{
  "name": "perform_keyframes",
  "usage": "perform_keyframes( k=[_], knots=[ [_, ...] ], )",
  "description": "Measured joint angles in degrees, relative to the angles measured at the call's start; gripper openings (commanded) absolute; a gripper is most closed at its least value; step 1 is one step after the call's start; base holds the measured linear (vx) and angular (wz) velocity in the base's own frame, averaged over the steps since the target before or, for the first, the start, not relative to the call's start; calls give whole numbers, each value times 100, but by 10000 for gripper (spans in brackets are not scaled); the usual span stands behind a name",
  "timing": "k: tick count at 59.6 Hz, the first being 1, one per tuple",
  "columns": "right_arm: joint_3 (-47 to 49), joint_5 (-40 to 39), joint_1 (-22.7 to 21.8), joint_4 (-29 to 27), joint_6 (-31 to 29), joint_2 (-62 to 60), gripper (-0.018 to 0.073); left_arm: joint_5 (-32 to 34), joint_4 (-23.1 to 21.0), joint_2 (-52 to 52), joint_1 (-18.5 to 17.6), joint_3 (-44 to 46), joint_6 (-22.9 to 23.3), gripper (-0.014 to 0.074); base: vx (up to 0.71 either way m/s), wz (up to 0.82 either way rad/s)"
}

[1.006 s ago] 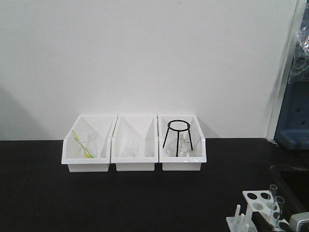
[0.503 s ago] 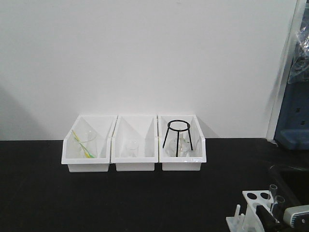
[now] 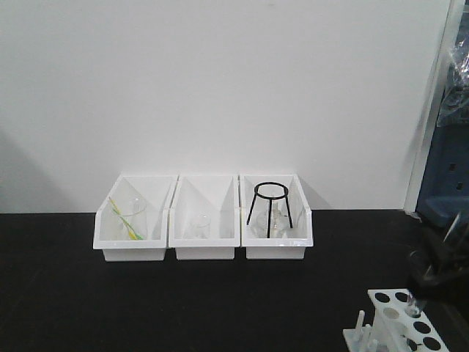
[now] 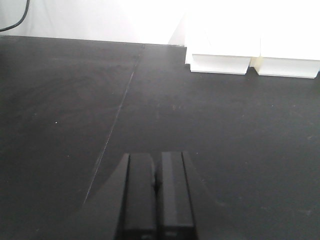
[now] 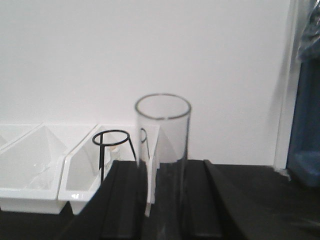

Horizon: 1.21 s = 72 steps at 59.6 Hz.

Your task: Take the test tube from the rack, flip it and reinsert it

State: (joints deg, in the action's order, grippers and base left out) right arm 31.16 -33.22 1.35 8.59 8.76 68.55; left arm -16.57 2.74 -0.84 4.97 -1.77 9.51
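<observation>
The white rack point(image 3: 396, 323) stands at the table's front right corner, with upright pegs on its left side and one clear tube point(image 3: 415, 303) in a hole. Above it, blurred with motion, hangs my right gripper point(image 3: 434, 265). In the right wrist view the right gripper point(image 5: 162, 167) is shut on a clear glass test tube point(image 5: 163, 130), whose open rim points up past the fingers point(image 5: 127, 200). My left gripper point(image 4: 156, 165) is shut on nothing, low over the bare black table point(image 4: 60, 100), far from the rack.
Three white open-fronted bins point(image 3: 204, 217) line the back wall. The right bin holds a black tripod ring stand point(image 3: 270, 205); the others hold glassware. A blue unit point(image 3: 447, 183) stands at the far right, with a dark basin edge point(image 3: 440, 257) before it.
My right gripper has risen from beside the rack, lifting one tube out. The rack held two tubes and now shows one. The left arm has not moved.
</observation>
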Motion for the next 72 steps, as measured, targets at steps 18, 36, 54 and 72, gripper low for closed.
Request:
perform_keyframes(
  k=[18,36,54,72],
  knots=[
    [1334,2676,0,379,-745,-783,-12,0,0,0,0,0,0,-6,0,0],
    [1378,3836,0,3701,-4689,-797,-12,0,0,0,0,0,0,-6,0,0],
    [1405,3496,-29,1757,-1296,-809,-12,0,0,0,0,0,0,-6,0,0],
    [55,1561,-42,597,857,-848,-8,0,0,0,-6,0,0,-6,0,0]
  ],
)
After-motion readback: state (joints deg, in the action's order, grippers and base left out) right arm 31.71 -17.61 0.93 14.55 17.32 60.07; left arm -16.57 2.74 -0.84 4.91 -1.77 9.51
